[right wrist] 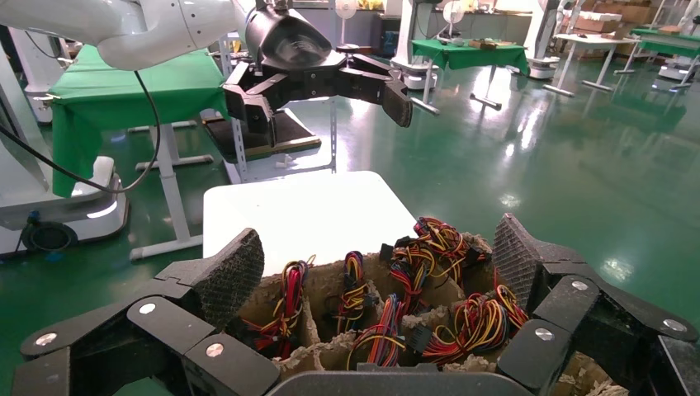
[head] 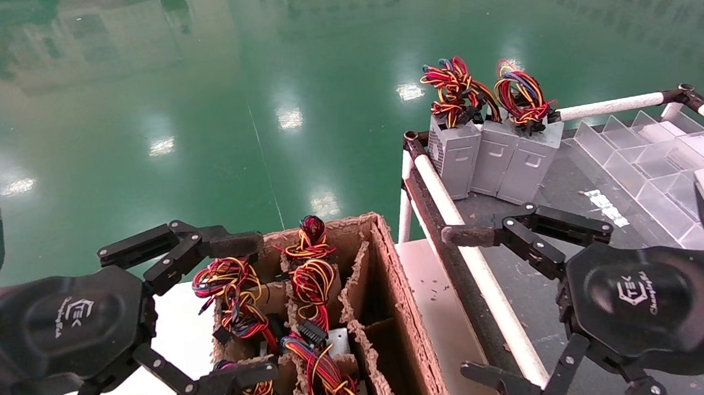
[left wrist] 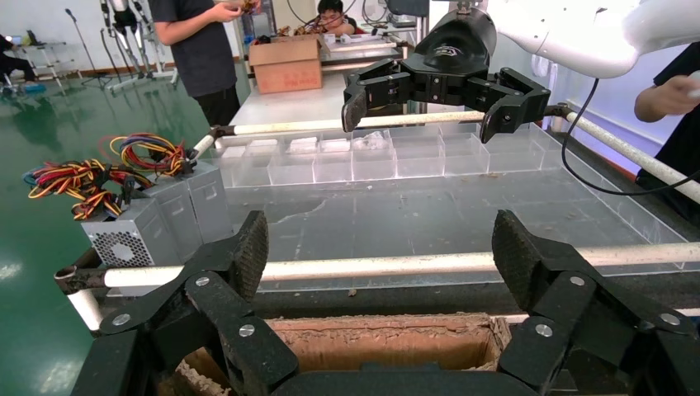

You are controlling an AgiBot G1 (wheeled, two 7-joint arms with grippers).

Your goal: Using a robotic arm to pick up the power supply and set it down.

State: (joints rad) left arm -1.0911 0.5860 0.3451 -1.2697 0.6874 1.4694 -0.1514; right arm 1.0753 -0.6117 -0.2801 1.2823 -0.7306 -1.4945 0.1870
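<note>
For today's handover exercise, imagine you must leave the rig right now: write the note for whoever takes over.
Left gripper: jaws open, empty, held over the cardboard box.
Right gripper: jaws open, empty, over the cart's near rail.
Power supplies: several sit upright in the box's compartments, wire bundles sticking up; three more stand side by side on the cart's far left corner.
Done: three units are on the cart.
Left: nothing is gripped now; units remain in the box. Clear dividers stand at the cart's right.

Silver power supplies (head: 498,156) stand upright, wires topmost.
</note>
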